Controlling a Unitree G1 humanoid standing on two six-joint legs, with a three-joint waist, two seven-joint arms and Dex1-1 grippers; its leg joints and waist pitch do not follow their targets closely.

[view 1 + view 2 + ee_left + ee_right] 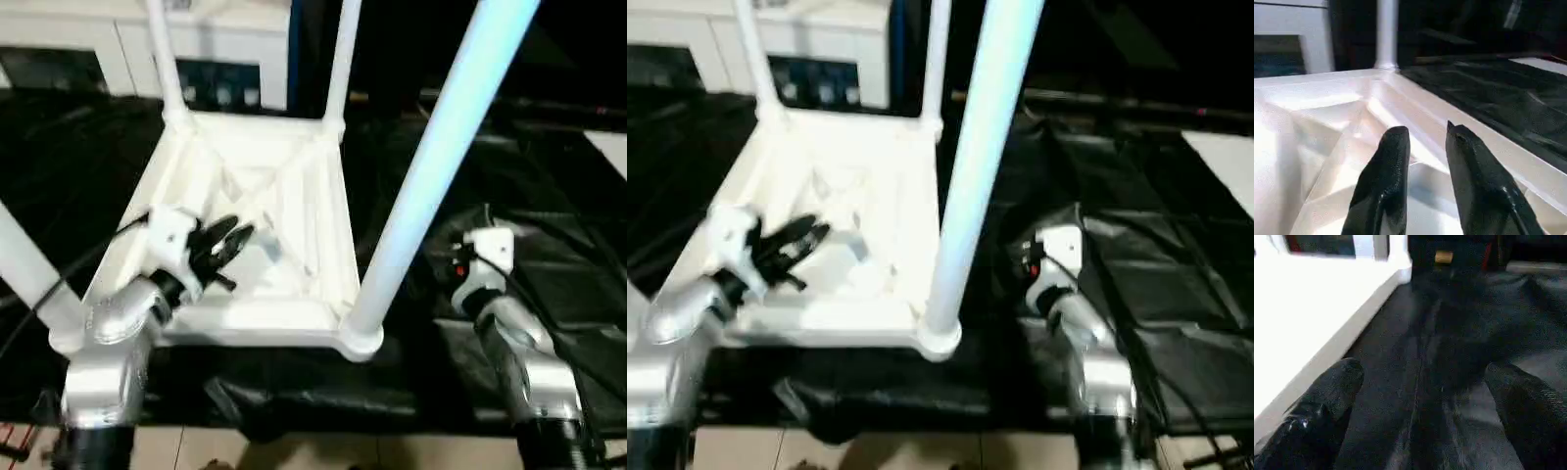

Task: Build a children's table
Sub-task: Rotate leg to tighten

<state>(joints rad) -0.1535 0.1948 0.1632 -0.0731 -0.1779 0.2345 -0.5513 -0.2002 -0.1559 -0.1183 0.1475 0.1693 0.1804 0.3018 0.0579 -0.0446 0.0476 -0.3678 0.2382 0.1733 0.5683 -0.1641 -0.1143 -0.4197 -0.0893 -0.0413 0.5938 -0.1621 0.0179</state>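
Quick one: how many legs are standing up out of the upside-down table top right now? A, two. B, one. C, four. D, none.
C: the table top lies ribbed side up with four legs rising from its corner sockets: the near right leg, the near left leg and the two far legs.

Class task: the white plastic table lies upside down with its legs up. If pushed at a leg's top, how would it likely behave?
The table probably feels light: ribbed, hollow underside. Its long leg gives leverage, so it may tip or slide on the black sheet.
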